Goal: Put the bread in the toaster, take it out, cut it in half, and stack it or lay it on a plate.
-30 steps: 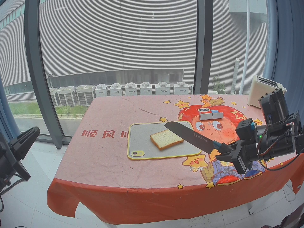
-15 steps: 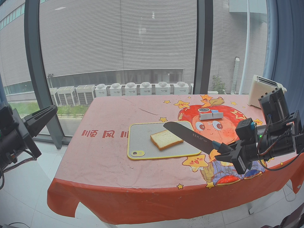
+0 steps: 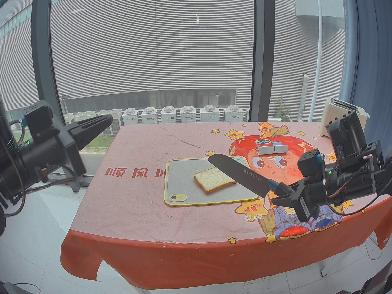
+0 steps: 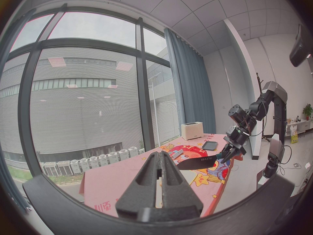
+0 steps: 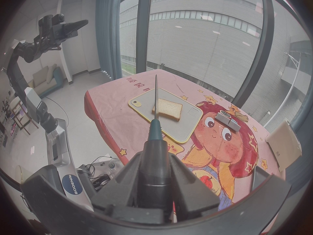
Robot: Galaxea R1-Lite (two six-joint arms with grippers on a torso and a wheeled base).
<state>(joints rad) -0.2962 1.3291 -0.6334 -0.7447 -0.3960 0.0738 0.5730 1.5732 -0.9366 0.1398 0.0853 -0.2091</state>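
Note:
A toasted bread slice (image 3: 214,179) (image 5: 167,109) lies flat on the grey, yellow-rimmed cutting board (image 3: 181,180) (image 5: 186,128). My right gripper (image 3: 284,192) (image 5: 155,154) is shut on the handle of a black-bladed knife (image 3: 239,173) (image 5: 156,97). It holds the blade in the air above the board's right part, with the tip over the bread's far side. My left gripper (image 3: 94,126) (image 4: 159,170) is shut and empty, raised beyond the table's left edge. The white toaster (image 3: 342,113) (image 5: 283,144) (image 4: 192,130) stands at the far right corner.
A small grey block (image 3: 272,149) (image 5: 227,119) lies on the pink tablecloth (image 3: 134,209) behind the board. A dark square plate (image 4: 209,145) (image 5: 257,177) sits near the table's right edge. Large windows rise behind the table, and floor lies open to the left.
My left arm has risen from low at the left and swung toward the table. The right gripper with the knife has shifted slightly left; the bread has not moved.

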